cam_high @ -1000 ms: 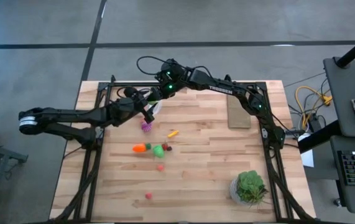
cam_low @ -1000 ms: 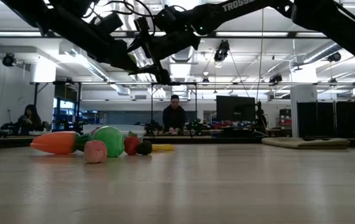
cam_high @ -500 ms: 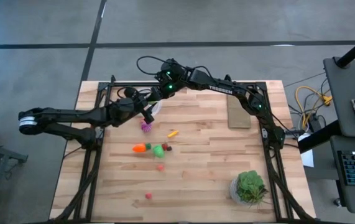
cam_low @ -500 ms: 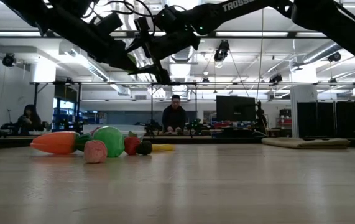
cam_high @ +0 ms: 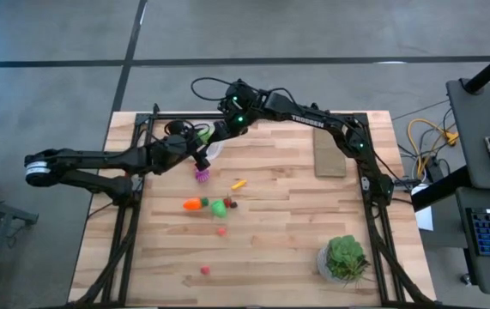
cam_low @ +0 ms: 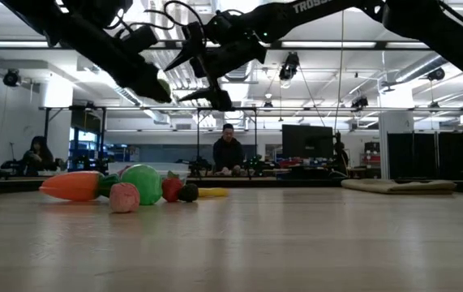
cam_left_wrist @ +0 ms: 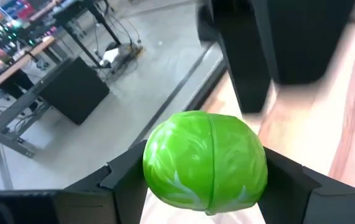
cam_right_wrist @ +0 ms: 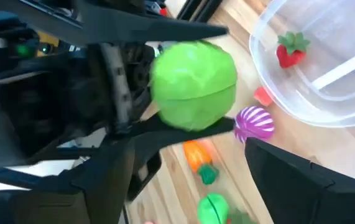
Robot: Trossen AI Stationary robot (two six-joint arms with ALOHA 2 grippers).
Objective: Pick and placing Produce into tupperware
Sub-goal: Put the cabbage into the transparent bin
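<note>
A green ball of produce [cam_left_wrist: 205,158] hangs above the table's far left part, with my left gripper [cam_left_wrist: 205,171] shut on it. My right gripper [cam_low: 199,75] stands open just beyond the ball, touching nothing. Beside them, the clear round tupperware [cam_right_wrist: 326,87] sits on the table with a red strawberry [cam_right_wrist: 291,50] inside. A purple piece [cam_high: 202,174], a yellow-orange bit [cam_high: 238,183], an orange carrot [cam_high: 193,204], a second green ball [cam_high: 219,207] and small red pieces [cam_high: 221,230] lie on the wood. My left gripper pinches the green ball between its two fingers, one on each opposite side [cam_left_wrist: 155,171]. The fingers come nearly level from the table's left, tipped a little down. The ball is lifted clear of the table.
A flat tan board [cam_high: 329,154] lies at the far right. A leafy plant in a white pot [cam_high: 345,257] stands near the front right. One more red piece [cam_high: 204,269] lies near the front edge. People sit in the room behind the table.
My right gripper has opened and let go of the green ball, drawing back a little from it. The ball stays lifted in my left gripper.
</note>
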